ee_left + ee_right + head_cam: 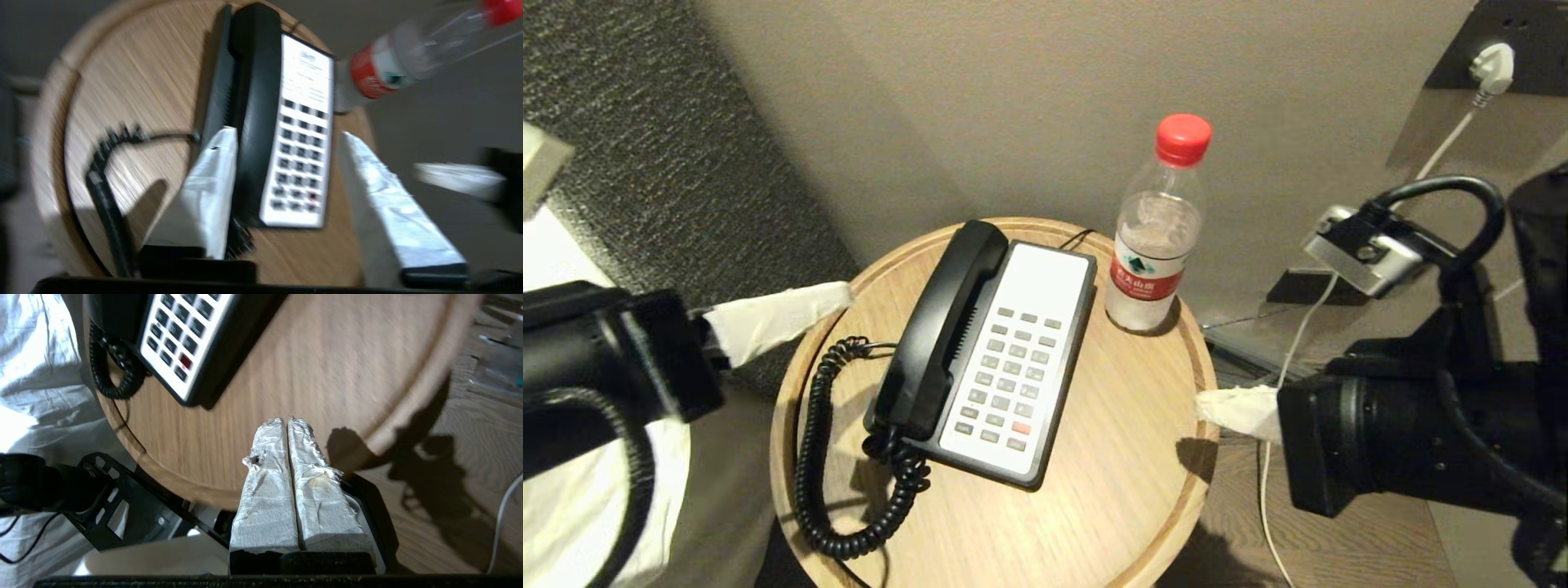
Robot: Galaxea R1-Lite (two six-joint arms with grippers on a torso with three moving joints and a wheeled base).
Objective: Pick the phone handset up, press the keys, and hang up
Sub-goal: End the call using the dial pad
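Note:
The black phone handset (947, 318) lies in its cradle on the left side of the black-and-white phone base (1045, 278), and its coiled cord (817, 457) loops over the table's left part. Grey keys (1009, 376) fill the base's lower half. My left gripper (841, 296) hovers at the table's left rim, apart from the handset. In the left wrist view it (286, 132) is open and empty, with the handset (255, 122) beyond its fingers. My right gripper (1233, 412) hangs at the table's right rim, its taped fingers (265, 465) shut on nothing.
The phone stands on a round wooden table (1111, 490) with a raised rim. A clear water bottle with a red cap (1156, 237) is just right of the base's far end. White bedding (556, 506) is at the left; a plug and white cable (1493, 69) at the right wall.

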